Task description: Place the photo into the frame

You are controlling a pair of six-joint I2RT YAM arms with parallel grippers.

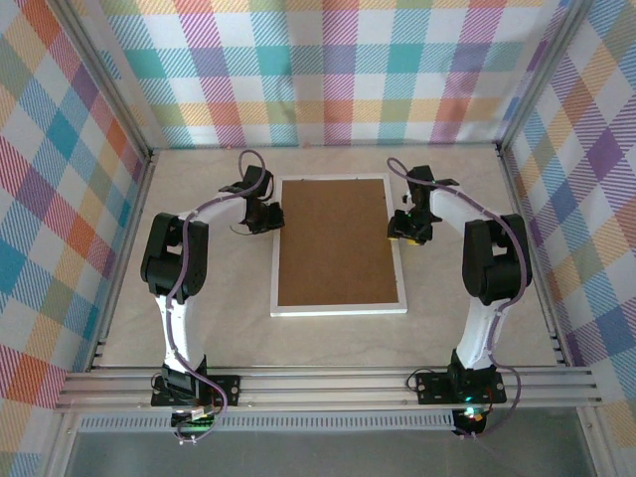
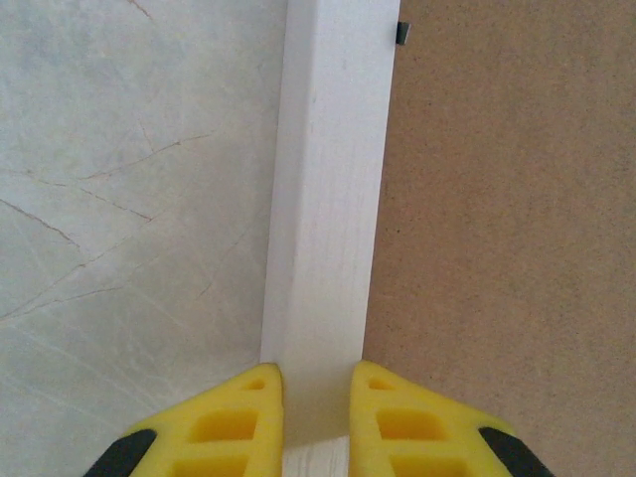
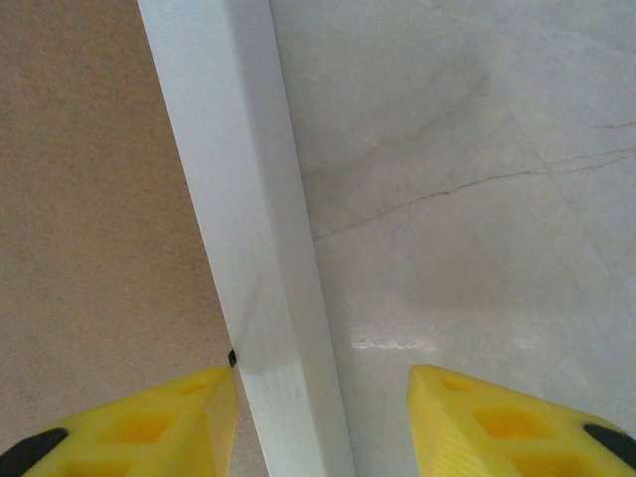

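1. Overhead, bent left arm [image 1: 174,260] and right arm [image 1: 495,260] flank the white rectangular frame [image 1: 338,310], face-down mid-table.
2. Left gripper [image 2: 316,373] pinches its rail; right gripper [image 3: 323,373] straddles its rail, jaws apart.
3. Left wrist view: small dark clip [image 2: 401,33].

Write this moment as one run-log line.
left tool astride frame rail, grip unclear | right tool open astride opposite rail | board in frame
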